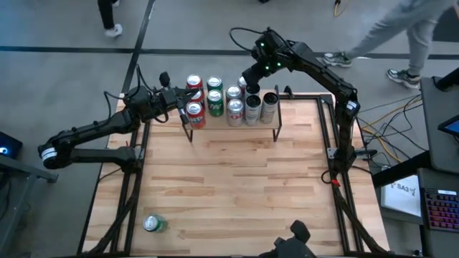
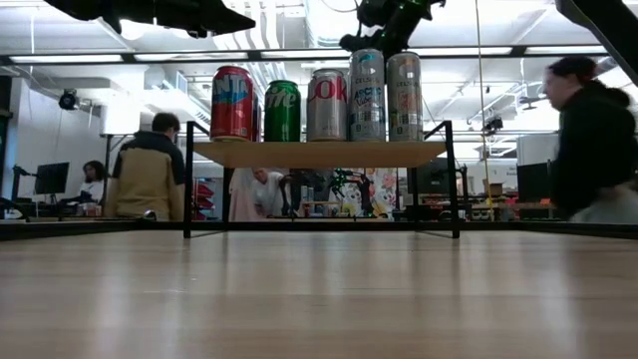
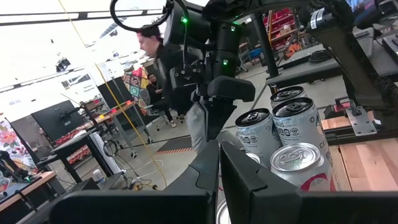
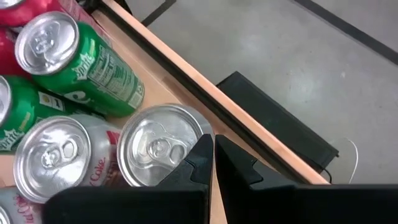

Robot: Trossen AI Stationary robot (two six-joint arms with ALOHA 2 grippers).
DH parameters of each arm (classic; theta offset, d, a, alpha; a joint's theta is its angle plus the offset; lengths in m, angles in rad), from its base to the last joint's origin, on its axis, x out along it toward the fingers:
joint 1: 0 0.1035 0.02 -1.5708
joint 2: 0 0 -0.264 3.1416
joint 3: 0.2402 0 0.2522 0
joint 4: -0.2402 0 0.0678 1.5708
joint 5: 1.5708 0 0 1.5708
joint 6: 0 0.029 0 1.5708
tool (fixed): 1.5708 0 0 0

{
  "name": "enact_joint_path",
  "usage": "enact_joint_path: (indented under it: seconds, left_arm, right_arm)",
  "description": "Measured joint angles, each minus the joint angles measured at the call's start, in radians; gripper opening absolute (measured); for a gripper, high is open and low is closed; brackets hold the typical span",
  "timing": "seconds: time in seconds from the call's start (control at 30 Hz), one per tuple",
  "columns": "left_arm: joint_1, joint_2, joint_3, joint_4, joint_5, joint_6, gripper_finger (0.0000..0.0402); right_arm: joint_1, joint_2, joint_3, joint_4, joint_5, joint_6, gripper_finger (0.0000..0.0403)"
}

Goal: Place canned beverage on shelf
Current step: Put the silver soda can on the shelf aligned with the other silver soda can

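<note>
reaching for the green can (image 1: 154, 224) standing upright at the surface's near left corner, well apart from the shelf (image 1: 233, 127), you'd grip its smooth, dentable wall mid-body, since both grippers' fingers are closed and empty.

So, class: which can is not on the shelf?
The green can standing alone on the table near its front left corner; every other can stands upright on the shelf at the far edge.
</note>
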Motion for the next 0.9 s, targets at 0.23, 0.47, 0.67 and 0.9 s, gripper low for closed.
enact_joint_path:
  seconds: [0.23,0.47,0.67,0.9]
  left_arm:
    - [0.000,0.000,0.000,0.000,0.000,0.000,0.0000]
    - [0.000,0.000,0.000,0.000,0.000,0.000,0.0000]
    - [0.000,0.000,0.000,0.000,0.000,0.000,0.0000]
    - [0.000,0.000,0.000,0.000,0.000,0.000,0.0000]
  right_arm:
    - [0.000,0.000,0.023,0.011,0.000,-0.028,0.0009]
    - [0.014,-0.002,0.051,0.037,-0.003,-0.041,0.0009]
    - [0.039,0.010,0.048,0.066,-0.028,-0.043,0.0009]
    - [0.057,0.023,0.047,0.066,-0.029,-0.056,0.0009]
